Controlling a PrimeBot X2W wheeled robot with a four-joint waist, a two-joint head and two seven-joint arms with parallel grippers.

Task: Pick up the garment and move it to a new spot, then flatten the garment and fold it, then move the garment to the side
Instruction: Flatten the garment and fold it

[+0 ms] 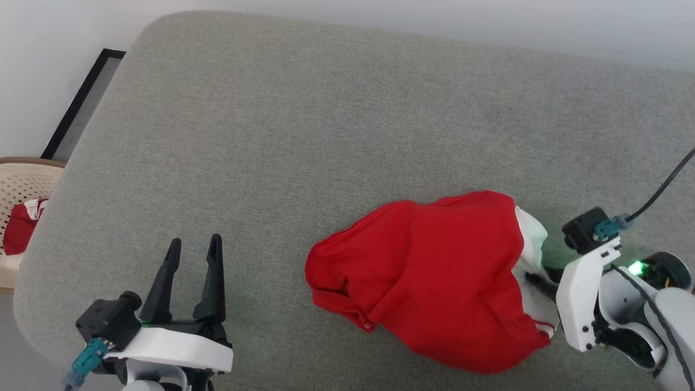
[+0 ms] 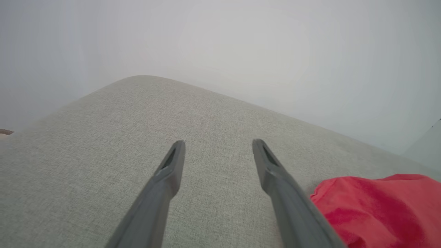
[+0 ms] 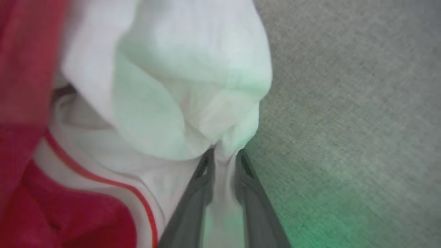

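Early in the task, by the look of it. Pinching a fold of white sleeve at the right end of the garment with the right gripper, closed down narrow on the cloth. Holding the left gripper spread wide and empty, low over bare cushion, well apart from the garment's left end. Resting bunched in a red heap toward the front right of the cushion: not lifted as far as can be told, not flat, not folded. Reads as the grab for the first pick-up; cannot tell how firm or how much cloth caught. Counting no step as finished yet, judging from that. Left to do: lift, carry to a new spot, spread flat, fold, shift aside. Plenty of bare cushion up and left of the heap for a new spot. Likely to need the left gripper as well for flattening and folding, with cloth far bigger than either gripper and only one sleeve pinched. Basket off the cushion's left edge with more red cloth inside; no part in this step, apparently.
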